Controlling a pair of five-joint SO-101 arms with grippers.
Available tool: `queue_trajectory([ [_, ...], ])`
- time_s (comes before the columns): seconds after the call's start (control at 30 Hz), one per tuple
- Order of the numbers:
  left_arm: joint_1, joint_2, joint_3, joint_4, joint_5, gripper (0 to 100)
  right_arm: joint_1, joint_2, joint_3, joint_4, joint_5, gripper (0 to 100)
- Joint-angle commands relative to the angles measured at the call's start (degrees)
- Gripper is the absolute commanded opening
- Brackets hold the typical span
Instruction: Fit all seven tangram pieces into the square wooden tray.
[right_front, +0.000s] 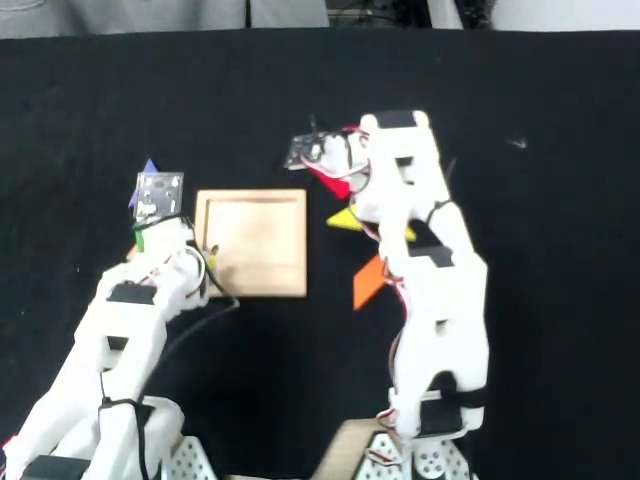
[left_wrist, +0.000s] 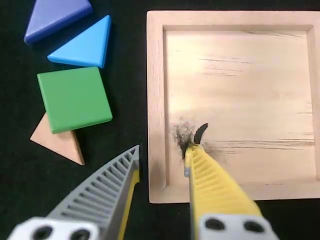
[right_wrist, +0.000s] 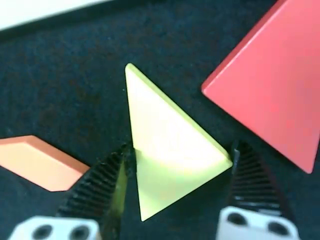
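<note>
The square wooden tray (left_wrist: 156, 100) is bare inside and sits left of centre on the black table (right_front: 252, 288). My left gripper (left_wrist: 164, 148) is open and straddles the tray's near left wall, yellow finger inside, grey finger outside. Beside the tray lie a purple triangle (left_wrist: 55, 17), a blue triangle (left_wrist: 87, 46), a green square (left_wrist: 74, 99) and a tan triangle (left_wrist: 59, 142). My right gripper (right_wrist: 180, 152) is shut on the yellow triangle (right_wrist: 170, 150), a finger touching each side. A red triangle (right_wrist: 270, 95) and an orange parallelogram (right_wrist: 40, 162) lie close by.
In the high view the orange parallelogram (right_front: 368, 282) and the yellow triangle (right_front: 345, 218) lie right of the tray, under the right arm. The red triangle (right_front: 338, 186) lies just beyond them. Black cloth stretches wide at the back and right.
</note>
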Motion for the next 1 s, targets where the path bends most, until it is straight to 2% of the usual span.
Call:
queue_trajectory([
  [0.0, 0.7, 0.1, -3.6, -1.4, 0.6, 15, 0.7, -1.2, -0.1, 0.6, -0.7, 25.4],
  [0.33, 0.7, 0.1, -3.6, -1.4, 0.6, 15, -0.8, -13.9, 0.0, 8.2, -0.7, 25.4],
  [0.47, 0.7, 0.1, -3.6, -1.4, 0.6, 15, -3.4, -17.7, 0.0, 11.3, -1.3, 25.4],
  [0.6, -0.2, -0.1, -3.9, -0.8, 0.2, 15, -8.8, -20.4, -0.5, 11.3, -6.1, 25.4],
  [0.8, -15.1, -11.8, -5.5, 10.8, -0.9, 16, -19.0, -20.9, 0.1, 7.6, -16.4, 25.4],
  [0.97, -29.0, -29.2, 0.1, 19.1, -10.5, 16, -26.6, -21.0, 0.0, 5.9, -20.5, 25.4],
])
